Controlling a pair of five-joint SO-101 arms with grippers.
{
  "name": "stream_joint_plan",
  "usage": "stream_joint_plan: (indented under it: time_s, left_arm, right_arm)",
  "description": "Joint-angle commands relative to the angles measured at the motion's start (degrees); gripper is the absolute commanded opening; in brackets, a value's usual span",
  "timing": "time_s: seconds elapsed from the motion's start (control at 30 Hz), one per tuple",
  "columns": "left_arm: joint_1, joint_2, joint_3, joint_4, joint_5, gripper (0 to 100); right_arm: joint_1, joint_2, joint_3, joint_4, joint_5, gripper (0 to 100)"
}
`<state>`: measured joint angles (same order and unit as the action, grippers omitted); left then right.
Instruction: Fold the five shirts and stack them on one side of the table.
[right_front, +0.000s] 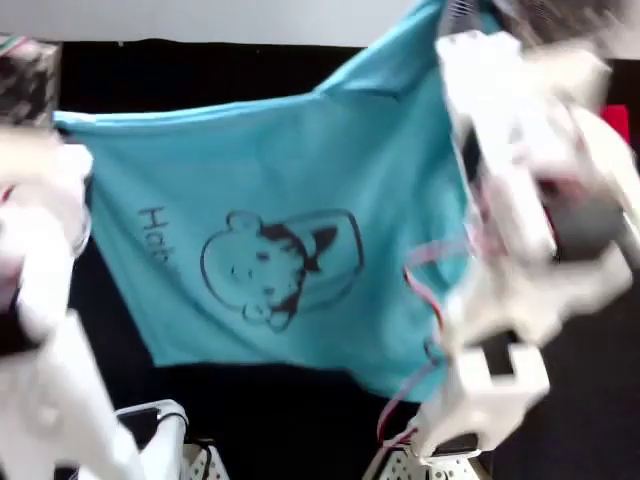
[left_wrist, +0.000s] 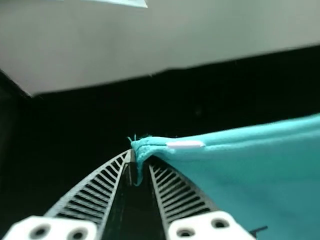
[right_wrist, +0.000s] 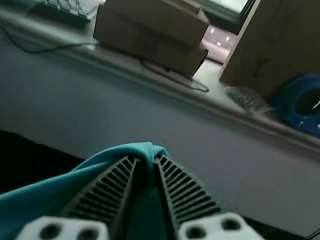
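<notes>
Turquoise shirt (right_front: 300, 220) with cartoon print, stretched above the black worktop (right_front: 260, 420); left end effector (left_wrist: 137, 167) clamped on a hem corner, right end effector (right_wrist: 147, 161) clamped on a bunched edge. Risk: the shallow corner grip may slip under tension, dropping that side crumpled.

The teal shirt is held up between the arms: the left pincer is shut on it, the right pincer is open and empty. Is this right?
Not quite. The right wrist view shows the right pincer also shut on the teal shirt. The left pincer grips it as you say.
</notes>
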<state>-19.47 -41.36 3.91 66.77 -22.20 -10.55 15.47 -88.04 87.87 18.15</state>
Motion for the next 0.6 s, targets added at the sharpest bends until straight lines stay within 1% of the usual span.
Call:
stream_joint_plan:
  time_s: [0.0,0.1,0.23,0.4,0.47,0.57]
  left_arm:
    - [-0.2,1.3,11.3,-11.8,-0.9,1]
    - [-0.4,7.6,11.4,-16.6,-0.9,1]
    - [-0.6,19.2,-0.9,-16.4,-0.9,1]
    - [0.0,35.6,-20.4,-7.4,-1.0,1]
    - [0.9,42.0,-25.2,-2.4,-1.0,1]
    - [1.8,50.1,-29.3,3.8,-1.0,1]
  right_arm:
    - [-0.7,11.5,-0.6,-4.1,0.1,0.5]
    - [-0.7,18.8,-1.0,-8.8,0.2,0.5]
    - [-0.7,21.3,-0.7,-13.2,0.2,0.5]
    - [-0.7,22.3,0.4,-13.8,0.1,0.5]
    - [-0.8,23.5,3.1,-12.3,0.1,0.5]
    - [-0.8,25.9,6.9,-9.4,0.1,0.5]
